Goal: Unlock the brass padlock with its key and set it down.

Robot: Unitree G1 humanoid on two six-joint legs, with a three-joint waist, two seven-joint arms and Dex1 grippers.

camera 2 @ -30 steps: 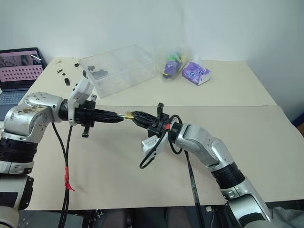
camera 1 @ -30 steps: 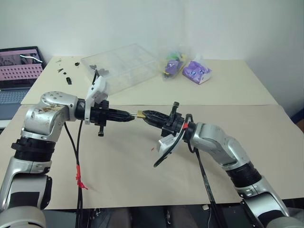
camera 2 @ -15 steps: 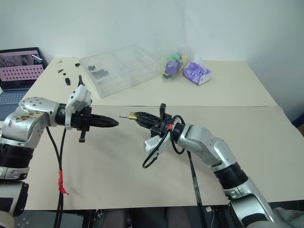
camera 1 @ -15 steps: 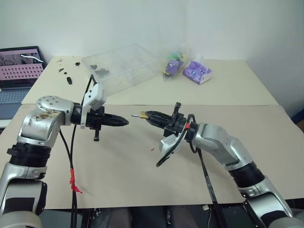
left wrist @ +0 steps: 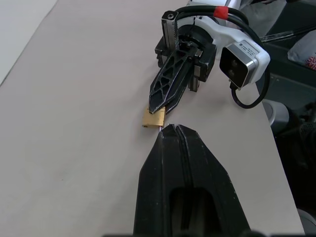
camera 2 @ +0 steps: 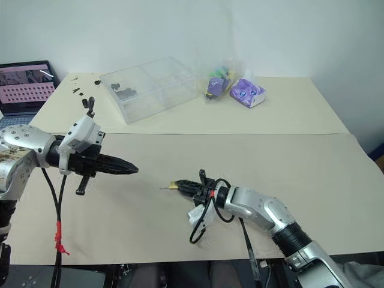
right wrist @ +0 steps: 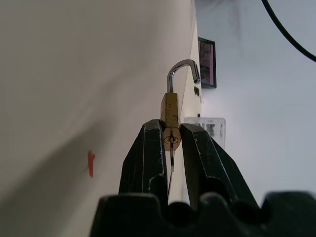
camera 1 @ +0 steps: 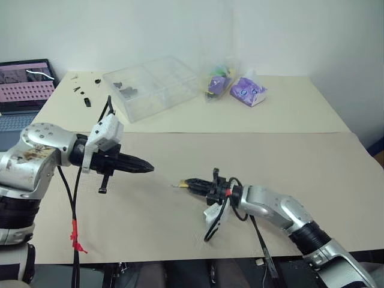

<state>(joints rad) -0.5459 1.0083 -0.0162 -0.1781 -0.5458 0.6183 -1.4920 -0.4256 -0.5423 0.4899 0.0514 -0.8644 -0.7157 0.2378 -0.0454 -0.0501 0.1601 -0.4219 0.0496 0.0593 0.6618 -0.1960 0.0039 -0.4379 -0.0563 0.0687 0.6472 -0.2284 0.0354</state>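
Clearly brass padlock (right wrist: 171, 118), silver shackle open.

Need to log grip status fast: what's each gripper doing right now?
Left gripper: shut; nothing visible between its fingers.
Right gripper: shut on the brass padlock, whose shackle is swung open.

On the table (camera 1: 312, 114), a clear box (camera 1: 153, 84) sat toward the back edge, left of centre, with a bag (camera 1: 217, 81) and a packet (camera 1: 249, 91) beside it on the right. A laptop (camera 1: 21, 90) stood off the table's back left corner. Near the front edge, the right gripper (camera 1: 185, 183) lay low over the table at the middle, pinching the brass padlock (left wrist: 153, 118). The left gripper (camera 1: 147, 168) hung apart to its left, higher up.
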